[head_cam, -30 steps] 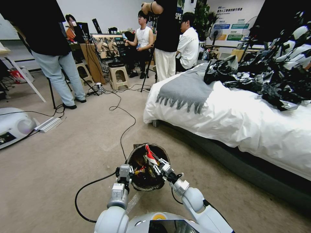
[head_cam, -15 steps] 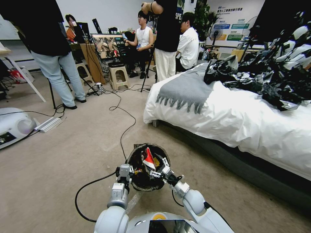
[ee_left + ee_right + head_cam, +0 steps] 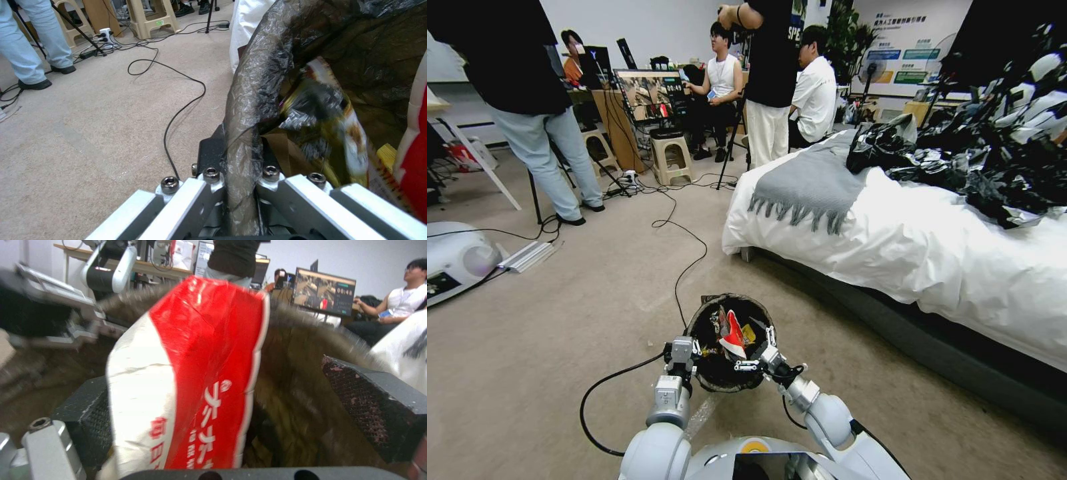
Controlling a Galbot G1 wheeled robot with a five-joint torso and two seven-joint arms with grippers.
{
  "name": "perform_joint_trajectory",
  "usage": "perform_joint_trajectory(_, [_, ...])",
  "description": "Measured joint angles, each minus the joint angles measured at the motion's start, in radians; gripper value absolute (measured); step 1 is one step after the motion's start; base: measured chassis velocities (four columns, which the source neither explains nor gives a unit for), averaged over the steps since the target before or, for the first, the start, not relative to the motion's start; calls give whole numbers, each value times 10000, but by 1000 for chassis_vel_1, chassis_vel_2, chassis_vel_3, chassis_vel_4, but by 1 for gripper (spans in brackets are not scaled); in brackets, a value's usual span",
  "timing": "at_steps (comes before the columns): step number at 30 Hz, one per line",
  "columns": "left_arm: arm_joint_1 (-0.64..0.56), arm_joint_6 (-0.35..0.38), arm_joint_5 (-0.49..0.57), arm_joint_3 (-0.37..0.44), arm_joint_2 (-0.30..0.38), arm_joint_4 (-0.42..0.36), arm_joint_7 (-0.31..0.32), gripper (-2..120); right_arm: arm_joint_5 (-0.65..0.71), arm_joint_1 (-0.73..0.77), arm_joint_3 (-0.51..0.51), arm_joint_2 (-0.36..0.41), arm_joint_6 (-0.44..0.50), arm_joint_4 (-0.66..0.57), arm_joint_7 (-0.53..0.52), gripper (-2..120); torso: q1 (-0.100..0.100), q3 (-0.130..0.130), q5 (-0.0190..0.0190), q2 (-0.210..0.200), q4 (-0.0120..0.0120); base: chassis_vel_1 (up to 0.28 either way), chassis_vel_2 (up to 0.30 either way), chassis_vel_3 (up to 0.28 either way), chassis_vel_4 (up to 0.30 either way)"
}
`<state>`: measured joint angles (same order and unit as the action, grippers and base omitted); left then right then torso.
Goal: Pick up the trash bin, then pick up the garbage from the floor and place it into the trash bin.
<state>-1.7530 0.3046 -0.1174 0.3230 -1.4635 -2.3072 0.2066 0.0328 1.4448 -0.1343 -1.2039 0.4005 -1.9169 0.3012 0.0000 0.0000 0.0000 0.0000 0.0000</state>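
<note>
Carpet [image 3: 560, 333] spreads beneath the trash bin [image 3: 707, 373], which we hold near and centre, left gripper [image 3: 240, 173] pinching its bagged rim. Our right gripper [image 3: 754, 352] hangs spread over the mouth, red-and-white wrapper [image 3: 195, 373] loose between its pads [image 3: 373, 406], as the right wrist view shows. It could snag there.

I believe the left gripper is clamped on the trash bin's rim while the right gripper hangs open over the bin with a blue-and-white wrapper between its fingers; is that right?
Only the colour is wrong: the wrapper is red and white, as the right wrist view shows. The left gripper is clamped on the rim of the trash bin, and the right gripper hangs open over it.
</note>
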Motion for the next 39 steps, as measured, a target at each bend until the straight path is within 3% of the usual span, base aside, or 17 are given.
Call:
perform_joint_trajectory(16, [78, 38, 156, 89, -5, -54, 24, 0, -32, 369, -596, 375, 7, -542, 142, 100, 0, 0, 0, 0, 0, 0, 0, 0, 0])
perform_joint_trajectory(27, [151, 97, 302, 204, 9, -35, 56, 0, 857, 875, -1013, 1480, -604, -1313, 16, 100, 0, 0, 0, 0, 0, 0, 0, 0, 0])
perform_joint_trajectory(39, [100, 145, 550, 237, 4, -196, 109, 0, 1083, 1177, -1173, 1888, -731, -1243, 97, 100, 0, 0, 1, 0, 0, 0, 0, 0, 0])
